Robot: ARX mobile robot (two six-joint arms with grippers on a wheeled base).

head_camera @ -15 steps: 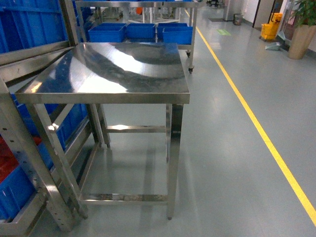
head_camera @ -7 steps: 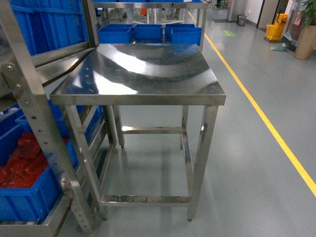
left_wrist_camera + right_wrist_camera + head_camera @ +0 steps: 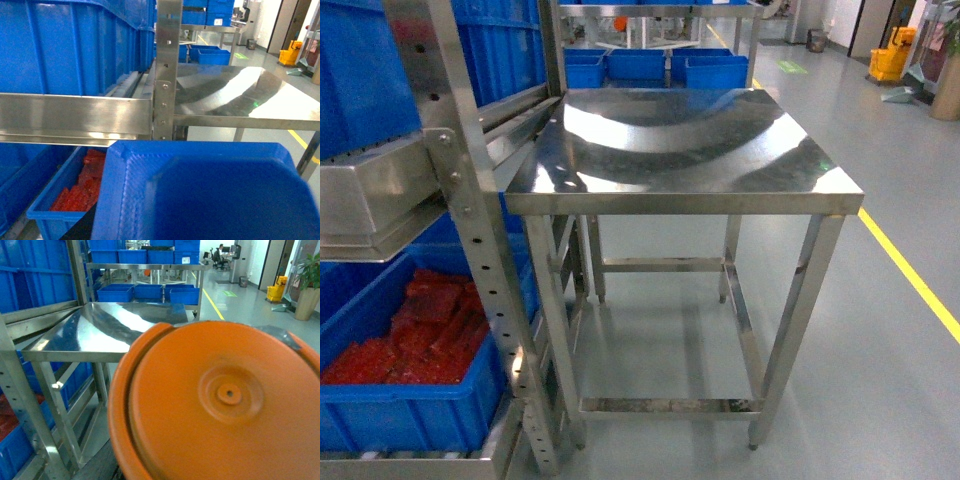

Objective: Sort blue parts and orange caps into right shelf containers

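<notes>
Since a second ago, the steel tabletop slid toward 3 o'clock in the head view, baring a crate of red pieces at 8 o'clock. Only wrist views show the blue part and orange cap, perhaps held; only a bit of each end effector is visible.

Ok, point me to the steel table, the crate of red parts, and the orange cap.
steel table (image 3: 690, 150), head view, bare top.
crate of red parts (image 3: 410, 415), head view, front wall.
orange cap (image 3: 229, 394), right wrist view, centre hub.
</notes>
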